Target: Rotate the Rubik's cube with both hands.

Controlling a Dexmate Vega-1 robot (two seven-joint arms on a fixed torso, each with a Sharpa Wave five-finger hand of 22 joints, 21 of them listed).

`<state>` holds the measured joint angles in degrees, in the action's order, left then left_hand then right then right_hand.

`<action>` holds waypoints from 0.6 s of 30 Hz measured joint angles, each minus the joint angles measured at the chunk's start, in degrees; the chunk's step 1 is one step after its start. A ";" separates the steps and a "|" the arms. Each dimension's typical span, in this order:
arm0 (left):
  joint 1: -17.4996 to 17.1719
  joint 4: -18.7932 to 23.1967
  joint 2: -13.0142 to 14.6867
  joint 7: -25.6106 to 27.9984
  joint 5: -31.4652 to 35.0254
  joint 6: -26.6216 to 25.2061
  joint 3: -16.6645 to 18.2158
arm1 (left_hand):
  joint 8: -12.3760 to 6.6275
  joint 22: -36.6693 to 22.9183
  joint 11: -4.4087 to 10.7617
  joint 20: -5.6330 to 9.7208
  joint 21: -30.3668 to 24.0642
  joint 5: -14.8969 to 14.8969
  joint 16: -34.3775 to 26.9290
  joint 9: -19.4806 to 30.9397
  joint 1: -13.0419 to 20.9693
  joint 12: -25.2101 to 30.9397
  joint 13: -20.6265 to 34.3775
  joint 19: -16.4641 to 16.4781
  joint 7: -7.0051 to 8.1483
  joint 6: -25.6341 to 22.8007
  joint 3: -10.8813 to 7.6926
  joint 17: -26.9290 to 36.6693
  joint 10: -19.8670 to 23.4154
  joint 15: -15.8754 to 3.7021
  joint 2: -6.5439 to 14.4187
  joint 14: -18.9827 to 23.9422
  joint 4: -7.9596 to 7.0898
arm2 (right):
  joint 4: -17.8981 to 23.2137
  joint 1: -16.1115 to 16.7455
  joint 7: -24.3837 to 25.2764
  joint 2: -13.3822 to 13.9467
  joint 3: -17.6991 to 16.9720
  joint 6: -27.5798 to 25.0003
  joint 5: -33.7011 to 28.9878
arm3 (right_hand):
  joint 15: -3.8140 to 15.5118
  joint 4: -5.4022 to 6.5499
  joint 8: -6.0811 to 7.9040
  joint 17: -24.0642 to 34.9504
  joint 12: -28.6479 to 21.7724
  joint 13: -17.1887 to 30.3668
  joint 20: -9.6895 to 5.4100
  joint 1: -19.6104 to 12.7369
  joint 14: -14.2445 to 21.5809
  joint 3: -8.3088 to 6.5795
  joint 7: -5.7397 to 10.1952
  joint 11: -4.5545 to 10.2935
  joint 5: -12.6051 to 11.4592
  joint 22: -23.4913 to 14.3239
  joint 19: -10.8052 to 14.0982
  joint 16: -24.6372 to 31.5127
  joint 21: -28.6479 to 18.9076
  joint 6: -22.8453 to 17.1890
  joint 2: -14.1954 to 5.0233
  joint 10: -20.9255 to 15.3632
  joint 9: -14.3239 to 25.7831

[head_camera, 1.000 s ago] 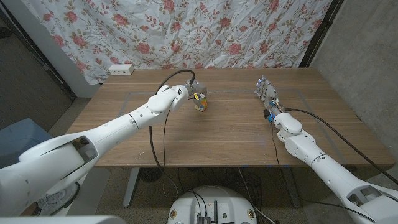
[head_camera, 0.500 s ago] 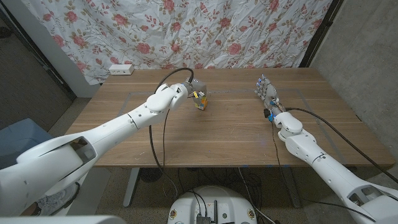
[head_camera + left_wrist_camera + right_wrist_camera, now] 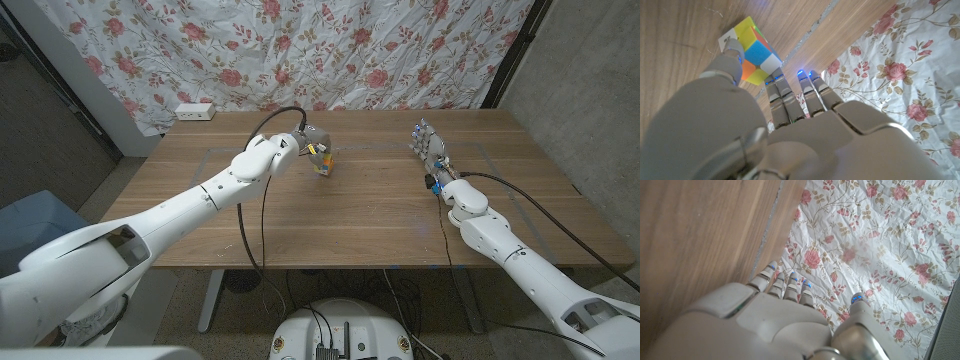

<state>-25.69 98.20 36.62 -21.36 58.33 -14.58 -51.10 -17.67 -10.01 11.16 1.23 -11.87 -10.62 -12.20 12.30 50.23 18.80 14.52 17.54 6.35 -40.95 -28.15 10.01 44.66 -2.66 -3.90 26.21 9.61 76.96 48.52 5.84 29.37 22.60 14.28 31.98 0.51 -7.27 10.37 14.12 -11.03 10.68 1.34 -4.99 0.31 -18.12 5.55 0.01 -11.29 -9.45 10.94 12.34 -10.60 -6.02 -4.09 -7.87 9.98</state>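
A small Rubik's cube (image 3: 322, 160) with yellow, blue, orange and white tiles is at the table's far middle. My left hand (image 3: 305, 143) is on it from the left. In the left wrist view the thumb (image 3: 732, 49) presses one side of the Rubik's cube (image 3: 754, 50) and the straight fingers (image 3: 782, 95) lie against its opposite corner, so the cube is pinched between them. My right hand (image 3: 431, 151) stands well to the right of the cube, fingers straight and apart, holding nothing. The right wrist view shows the right hand's fingers (image 3: 785, 287) pointing past the table edge.
The wooden table (image 3: 360, 225) has bare surface in front of the cube and between the hands. A flowered cloth (image 3: 330, 50) hangs behind the far edge. A white power strip (image 3: 195, 111) lies at the far left corner. A black cable (image 3: 262, 135) loops by the left wrist.
My left hand has risen slightly. The right hand has stayed where it was.
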 measured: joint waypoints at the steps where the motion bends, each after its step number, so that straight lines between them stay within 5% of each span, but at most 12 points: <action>1: -0.16 0.18 0.04 0.00 0.00 0.00 0.13 | 0.00 0.00 -0.10 0.00 0.00 0.00 0.00 0.07 0.00 0.00 0.00 0.00 0.00 0.00 0.23 0.00 0.10 0.00 0.00 0.00 0.23 | 0.00 0.00 -0.01 0.00 0.00 -0.01 -0.01 | 0.00 0.00 0.00 0.00 0.00 0.00 0.00 0.00 0.00 0.00 0.00 0.00 0.00 0.00 0.00 0.00 0.00 0.00 0.00 0.00 0.00; 18: -3.67 3.61 0.61 2.98 -6.00 -5.07 3.48 | 0.18 0.00 -0.11 0.00 0.00 0.05 0.00 0.11 -0.01 -0.17 0.41 0.00 -0.23 -0.22 0.50 -0.01 0.27 0.09 -0.01 0.52 0.12 | 2.32 1.61 0.53 0.85 -0.37 -0.18 -0.12 | 0.00 0.00 0.00 0.00 0.00 0.00 0.20 0.00 0.00 0.00 0.00 0.01 0.00 0.00 0.20 0.00 0.00 0.00 0.00 -0.01 0.00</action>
<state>-29.36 101.81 37.23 -18.38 52.33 -19.65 -47.61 -17.49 -10.01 11.05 1.23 -11.87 -10.57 -12.20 12.41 50.22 18.63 14.93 17.54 6.12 -41.17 -27.65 10.00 44.92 -2.57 -3.92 26.73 9.73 79.28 50.13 6.37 30.22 22.23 14.10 31.86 0.51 -7.27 10.37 14.13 -11.03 10.67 1.54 -4.99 0.31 -18.12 5.54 0.02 -11.30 -9.45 11.14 12.34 -10.60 -6.02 -4.09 -7.88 9.98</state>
